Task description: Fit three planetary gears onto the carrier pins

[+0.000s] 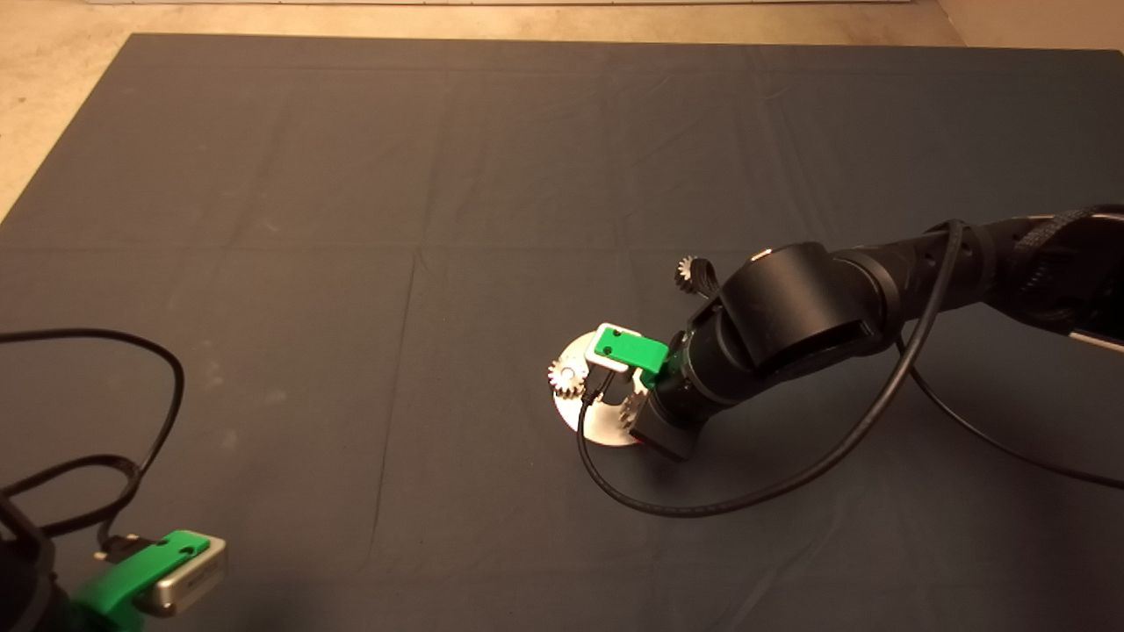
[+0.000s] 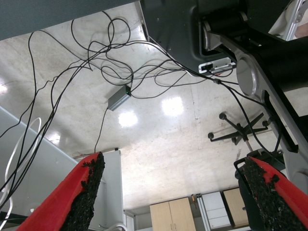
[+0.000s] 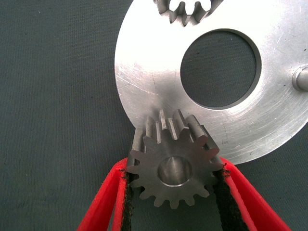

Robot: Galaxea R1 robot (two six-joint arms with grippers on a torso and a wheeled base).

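A dark mat [image 1: 351, 219] covers my table, with pale floor showing along its far and left edges. At the lower left corner my left gripper [image 1: 154, 570] waits off the work, parked; its wrist camera looks past the mat to a pale floor strewn with black cables [image 2: 96, 53], and its two red fingers [image 2: 72, 192] stand wide apart, holding nothing. Moving right, near the mat's centre, lies the round silver carrier plate [image 1: 580, 412] with its large centre hole. One planetary gear [image 1: 566, 376] already sits on a pin at the plate's left rim. My right gripper [image 3: 175, 192] hangs over the plate, its arm reaching in from the right. Its fingers are closed on the flanks of a second gear [image 3: 173, 166], pinching the teeth on both sides so the bore stays free; no pin end shows inside that bore, so I judge the gear is not yet seated. One bare carrier pin [image 3: 301, 78] stands empty on the plate. Further right, on the mat beyond the plate, a third gear [image 1: 687, 270] lies loose, half hidden by the arm.
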